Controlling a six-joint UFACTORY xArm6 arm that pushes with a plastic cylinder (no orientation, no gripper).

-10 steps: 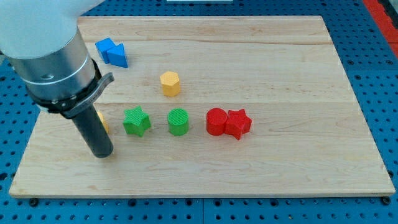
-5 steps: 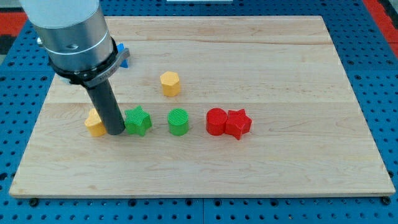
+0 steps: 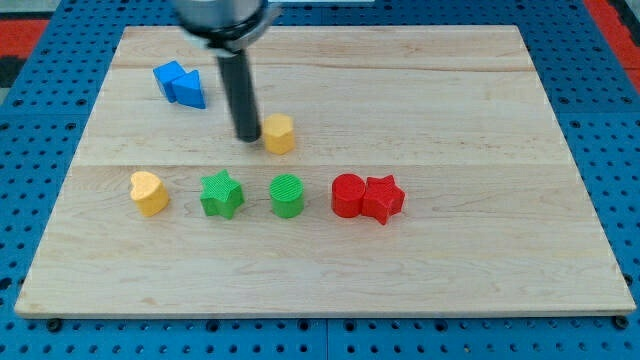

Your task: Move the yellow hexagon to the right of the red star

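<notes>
The yellow hexagon [image 3: 279, 133] sits on the wooden board [image 3: 450, 120], left of centre. My tip [image 3: 246, 137] is just to the hexagon's left, touching or almost touching it. The red star [image 3: 383, 198] lies lower and to the right, pressed against a red cylinder [image 3: 348, 195] on its left. The rod rises from the tip to the view's top.
A green cylinder [image 3: 287, 195], a green star [image 3: 220, 194] and a yellow heart [image 3: 149, 192] form a row left of the red blocks. Two blue blocks [image 3: 180, 84] sit together at the upper left.
My tip has moved up and to the right, from beside the yellow heart and green star to the yellow hexagon's left side. The hexagon has shifted slightly right.
</notes>
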